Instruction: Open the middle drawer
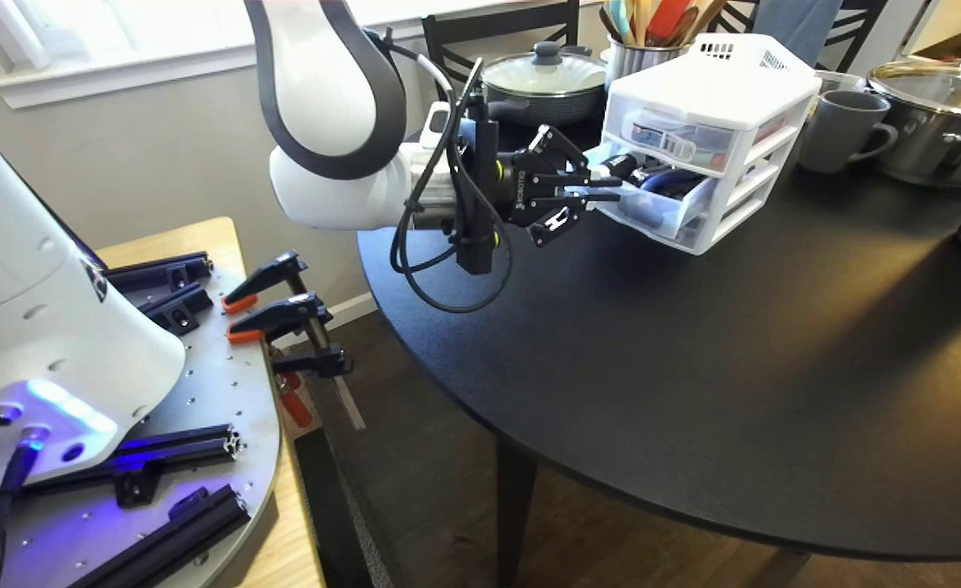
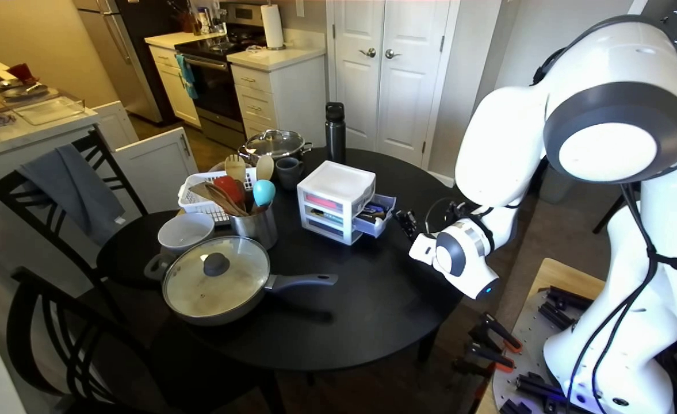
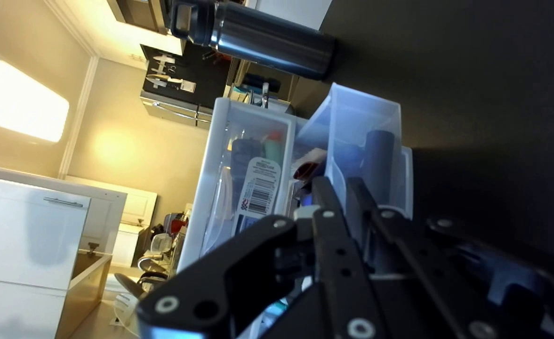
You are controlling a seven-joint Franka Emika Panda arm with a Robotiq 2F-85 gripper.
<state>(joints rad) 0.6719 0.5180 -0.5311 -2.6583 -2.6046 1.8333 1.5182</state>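
The middle drawer, translucent plastic, stands pulled partway out of the white-framed drawer unit. Dark items lie inside it. My gripper is at the drawer's front. In the wrist view, the fingertips sit on either side of the drawer's thin front lip, nearly together, so the gripper is shut on it. In an exterior view, the extended drawer reaches toward the gripper. The top drawer, above it, is closed, and a label with a barcode shows through.
Behind the unit are a lidded pan, a metal utensil holder and a white basket. A grey mug, a steel pot and a dark bottle share the round black table.
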